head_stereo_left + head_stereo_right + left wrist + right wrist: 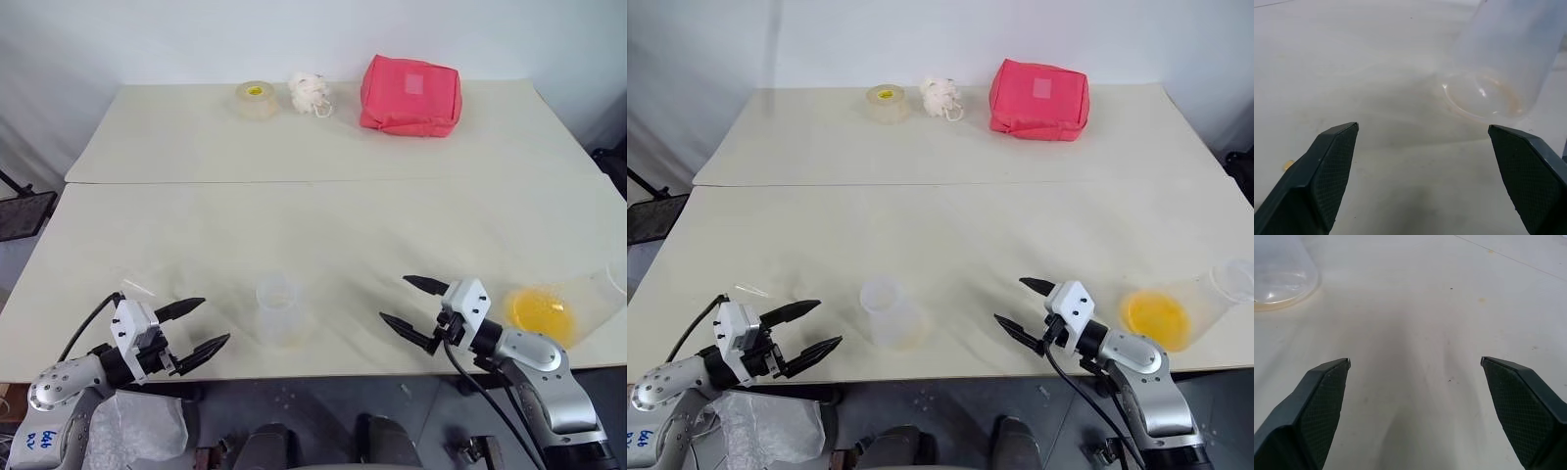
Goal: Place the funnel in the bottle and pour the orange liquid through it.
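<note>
Two cream-white counter [323,211] tops stand pushed together end to end, a thin seam running across between them, with a plain pale wall behind and dark grey floor below the near edge. The surface is matt and faintly marked.

Near the front edge stands the small clear plastic bottle [277,310] with an open top, upright, between the two arms. The left pincer [201,327] hangs just inside the near edge beside it, its black fingers spread wide and holding nothing. The right pincer [409,305] sits over the counter on the bottle's other side, likewise spread and empty.

Further right, a large clear plastic cup [578,305] stands upright near the counter's right edge, with a pool of translucent orange liquid [541,311] in its lower end. The clear funnel I cannot make out for certain.

At the far side rest a yellowish tape roll [257,99], a white crumpled wad [311,94] and a red fabric pouch [410,96].
</note>
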Available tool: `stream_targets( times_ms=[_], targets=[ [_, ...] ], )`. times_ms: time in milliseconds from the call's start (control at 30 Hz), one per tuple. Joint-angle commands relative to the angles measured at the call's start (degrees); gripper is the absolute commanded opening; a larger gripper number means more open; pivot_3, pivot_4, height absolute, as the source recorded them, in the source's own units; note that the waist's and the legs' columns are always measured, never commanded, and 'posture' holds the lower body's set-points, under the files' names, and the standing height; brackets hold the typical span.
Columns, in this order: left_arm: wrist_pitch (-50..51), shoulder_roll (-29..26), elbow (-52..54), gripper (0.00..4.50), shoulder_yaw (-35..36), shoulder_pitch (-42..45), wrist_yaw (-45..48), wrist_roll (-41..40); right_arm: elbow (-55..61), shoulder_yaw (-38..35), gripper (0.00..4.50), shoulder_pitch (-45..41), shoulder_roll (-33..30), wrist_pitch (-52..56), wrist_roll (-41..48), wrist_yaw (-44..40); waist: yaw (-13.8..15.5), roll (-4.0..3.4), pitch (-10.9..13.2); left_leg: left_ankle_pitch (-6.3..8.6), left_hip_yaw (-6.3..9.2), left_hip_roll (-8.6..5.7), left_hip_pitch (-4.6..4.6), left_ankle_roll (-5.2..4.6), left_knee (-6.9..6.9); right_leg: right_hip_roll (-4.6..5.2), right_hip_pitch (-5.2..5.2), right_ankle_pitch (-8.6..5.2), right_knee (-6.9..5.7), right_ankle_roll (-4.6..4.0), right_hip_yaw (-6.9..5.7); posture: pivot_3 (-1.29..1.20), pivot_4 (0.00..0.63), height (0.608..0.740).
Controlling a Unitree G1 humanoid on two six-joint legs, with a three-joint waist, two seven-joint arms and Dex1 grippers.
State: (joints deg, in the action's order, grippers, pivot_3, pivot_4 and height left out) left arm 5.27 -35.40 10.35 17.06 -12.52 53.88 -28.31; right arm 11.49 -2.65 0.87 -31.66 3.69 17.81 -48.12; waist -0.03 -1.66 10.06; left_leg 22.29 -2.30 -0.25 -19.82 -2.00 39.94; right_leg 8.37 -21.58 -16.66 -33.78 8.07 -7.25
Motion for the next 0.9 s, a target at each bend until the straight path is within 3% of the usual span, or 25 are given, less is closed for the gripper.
stream_targets(
  times_ms=[33,333,567,733,900],
  targets=[
    [0.1,-0.5,1.6,4.50,0.0,0.2,0.1,-0.1,2.1,-1.0,4.48,0.0,-0.3,-0.6,0.8,0.2,0.0,0.00,0.0,0.00,0.00,0.00,0.00,0.00,0.00,0.00,0.00,0.00,0.00,0.00,0.00,0.00,0.150,0.740],
    [2.9,1.0,2.8,4.50,1.1,1.8,-5.6,0.0,1.1,-0.6,4.48,-1.0,-0.2,-0.5,0.7,-0.1,0.0,0.01,0.0,0.00,0.00,0.00,0.00,0.00,0.01,0.00,0.00,0.00,-0.01,0.00,0.00,0.00,0.150,0.740],
    [-1.5,-1.7,1.2,4.50,3.9,-0.3,-0.1,-0.6,-0.6,0.0,4.48,-2.9,-0.5,-0.5,1.3,-2.6,-0.1,0.01,0.0,0.00,-0.01,0.02,0.00,0.00,0.01,-0.03,0.00,0.00,0.00,0.00,0.00,0.00,0.150,0.740],
    [-3.0,-3.5,0.6,4.50,8.3,-2.7,4.7,-3.2,-0.8,0.0,4.48,-4.4,-1.5,-0.1,5.0,-8.9,0.0,0.05,0.0,0.00,-0.01,0.01,-0.03,0.00,0.03,-0.03,0.00,0.00,0.02,0.00,0.00,0.00,0.150,0.740],
    [-1.8,-4.3,4.4,4.50,5.4,-0.7,7.7,-4.6,-0.8,0.2,4.48,-5.0,-2.8,0.0,7.4,-13.9,0.2,0.07,0.0,0.00,0.04,0.00,-0.06,0.00,0.06,-0.01,0.00,0.00,0.01,0.00,-0.02,0.00,0.150,0.740]
  ],
)
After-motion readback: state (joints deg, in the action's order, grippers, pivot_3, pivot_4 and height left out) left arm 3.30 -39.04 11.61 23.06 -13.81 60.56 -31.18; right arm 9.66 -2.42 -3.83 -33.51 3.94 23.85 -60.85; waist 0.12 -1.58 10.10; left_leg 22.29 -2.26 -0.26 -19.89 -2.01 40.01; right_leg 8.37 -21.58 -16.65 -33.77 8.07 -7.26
